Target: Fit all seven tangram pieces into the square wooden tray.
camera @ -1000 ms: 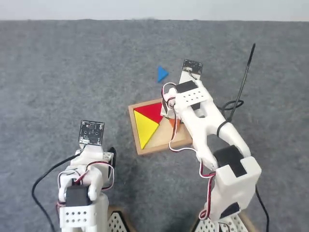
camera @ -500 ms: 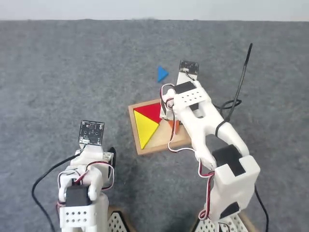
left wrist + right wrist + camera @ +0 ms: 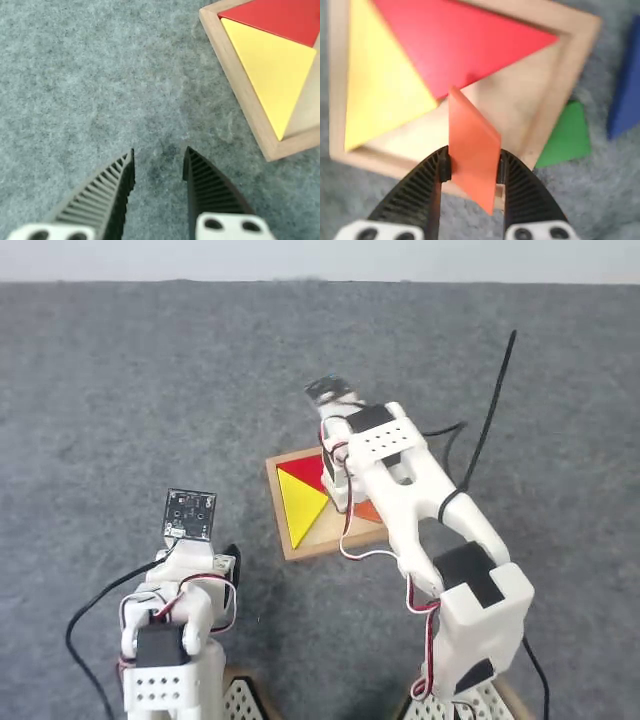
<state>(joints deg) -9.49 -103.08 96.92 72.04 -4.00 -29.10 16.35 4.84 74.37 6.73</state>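
Orange and flat, the parallelogram tangram piece (image 3: 474,145) sat gripped edgewise in the right claw (image 3: 473,156), above the square wooden tray (image 3: 581,44); the left claw (image 3: 159,161) gaped over grey tabletop (image 3: 75,75).

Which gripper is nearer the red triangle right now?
Right. The right gripper hangs over the wooden tray beside the red triangle, holding the orange piece; the left gripper sits over the carpet outside the tray.
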